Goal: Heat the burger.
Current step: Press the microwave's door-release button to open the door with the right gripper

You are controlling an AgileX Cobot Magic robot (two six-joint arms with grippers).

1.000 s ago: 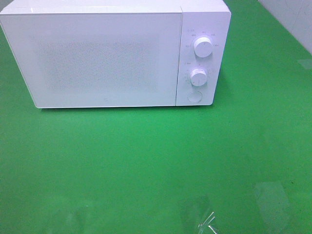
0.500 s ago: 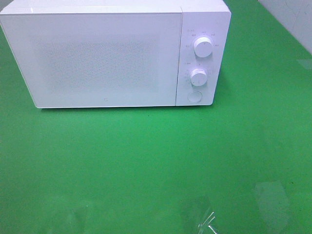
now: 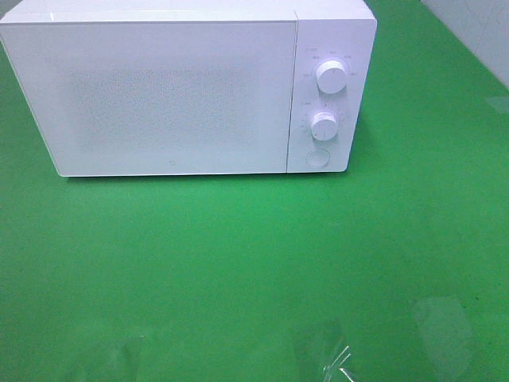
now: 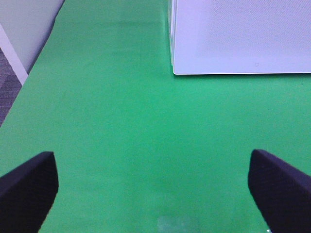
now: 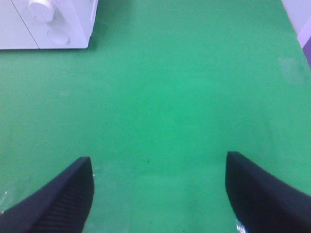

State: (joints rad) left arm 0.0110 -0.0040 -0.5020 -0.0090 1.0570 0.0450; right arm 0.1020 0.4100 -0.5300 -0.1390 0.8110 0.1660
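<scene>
A shut white microwave (image 3: pixel 171 95) fills the high view's upper left. Open green table (image 3: pixel 254 263) spreads below, its edge at upper right. The left tool (image 4: pixel 150 162) and right tool (image 5: pixel 158 162) gape wide and hold nothing. I cannot tell where the burger is.

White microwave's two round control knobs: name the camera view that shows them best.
The exterior high view: the round white upper knob and lower knob both face the camera on the white microwave panel. The right wrist view catches only the lower knob, cut by the frame edge. The left wrist view shows only the door corner, no knobs.
</scene>
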